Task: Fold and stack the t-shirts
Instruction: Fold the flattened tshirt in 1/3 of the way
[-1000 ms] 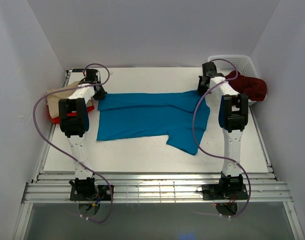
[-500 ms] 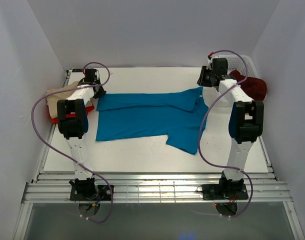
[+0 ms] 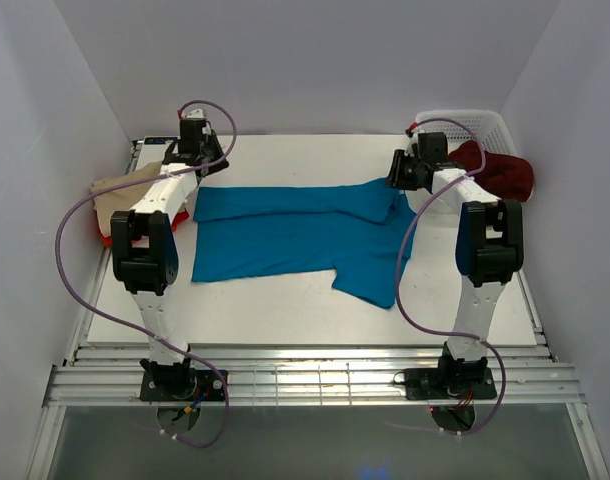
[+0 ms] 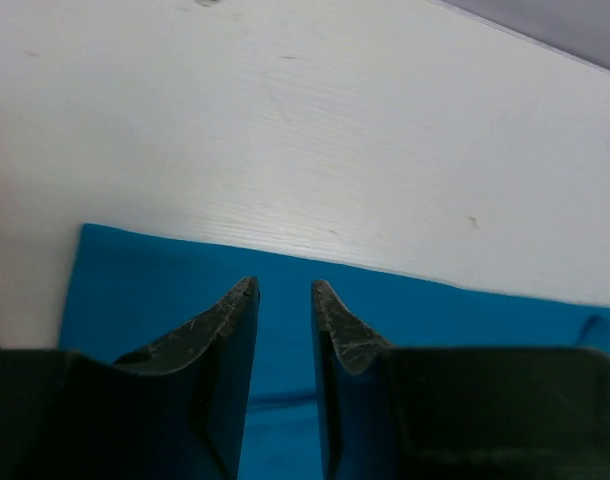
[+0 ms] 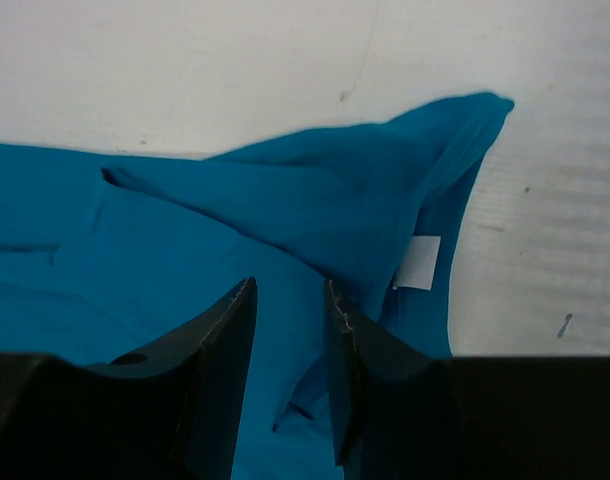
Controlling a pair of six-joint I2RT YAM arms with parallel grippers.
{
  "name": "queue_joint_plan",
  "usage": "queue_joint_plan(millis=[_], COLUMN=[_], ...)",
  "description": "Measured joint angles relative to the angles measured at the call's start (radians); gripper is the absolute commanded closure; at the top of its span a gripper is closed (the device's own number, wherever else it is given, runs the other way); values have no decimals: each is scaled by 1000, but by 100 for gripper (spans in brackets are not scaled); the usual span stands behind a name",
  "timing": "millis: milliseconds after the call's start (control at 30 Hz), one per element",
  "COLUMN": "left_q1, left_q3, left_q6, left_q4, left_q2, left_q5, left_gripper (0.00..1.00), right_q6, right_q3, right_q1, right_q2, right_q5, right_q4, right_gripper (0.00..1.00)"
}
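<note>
Both arms have let go of the teal shirt (image 3: 295, 235) and lifted off its far corners; the left gripper (image 3: 200, 160) now sits further back than a second ago, and the right gripper (image 3: 400, 172) has come back in above the far right corner after swinging out toward the basket (image 3: 485, 122).

Left gripper (image 4: 283, 285): jaws parted by a narrow gap, nothing between them; below it we see the shirt's far edge near the left corner, lying flat on the white bench (image 3: 285, 300).

Right gripper (image 5: 290, 285): jaws likewise a little apart, holding nothing; it hangs over the far right corner of the shirt, where the cloth is bunched into a raised fold with a small white label (image 5: 418, 263) showing.

Teal shirt: spread across the middle of the bench, long side running left to right between the two grippers; one sleeve sticks out toward the near edge on the right.

Beige shirt (image 3: 115, 190): in a heap at the left edge of the bench, on top of the red shirt (image 3: 110, 238), of which only a strip shows.

Maroon shirt (image 3: 505, 172): draped over the rim of the basket at the far right corner.
</note>
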State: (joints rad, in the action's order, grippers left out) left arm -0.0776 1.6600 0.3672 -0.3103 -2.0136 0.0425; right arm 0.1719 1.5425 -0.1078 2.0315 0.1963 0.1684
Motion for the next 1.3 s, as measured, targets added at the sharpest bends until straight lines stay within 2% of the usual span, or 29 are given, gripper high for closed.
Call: queue_joint_plan(millis=[333, 467, 733, 767, 800, 833, 933, 1133, 1300], left_q1=[-243, -296, -297, -297, -296, -294, -293, -294, -293], left_q3=[-13, -9, -9, -9, -9, -9, -9, -9, -10], left_q6=[12, 23, 34, 34, 34, 34, 34, 41, 45], left_q4=[31, 33, 28, 27, 26, 26, 27, 27, 28], left_q2=[16, -20, -43, -43, -43, -43, -43, -43, -43], left_q5=[-171, -203, -210, -209, -208, -208, -208, -210, -212], left_gripper=[61, 61, 61, 61, 61, 61, 61, 61, 61], right_q6=[-19, -22, -26, -26, -27, -32, -33, -45, -62], right_q3=[-2, -3, -11, -17, -21, -22, -23, -82, -100], right_q1=[0, -2, -6, -6, -6, -6, -10, -19, -33], right_q2=[46, 53, 84, 88, 93, 97, 100, 62, 18], right_q5=[-11, -13, -13, -13, -13, -14, -15, -26, -37], right_q4=[68, 69, 72, 72, 73, 73, 71, 37, 44], right_gripper=[59, 59, 60, 63, 75, 81, 91, 91, 86])
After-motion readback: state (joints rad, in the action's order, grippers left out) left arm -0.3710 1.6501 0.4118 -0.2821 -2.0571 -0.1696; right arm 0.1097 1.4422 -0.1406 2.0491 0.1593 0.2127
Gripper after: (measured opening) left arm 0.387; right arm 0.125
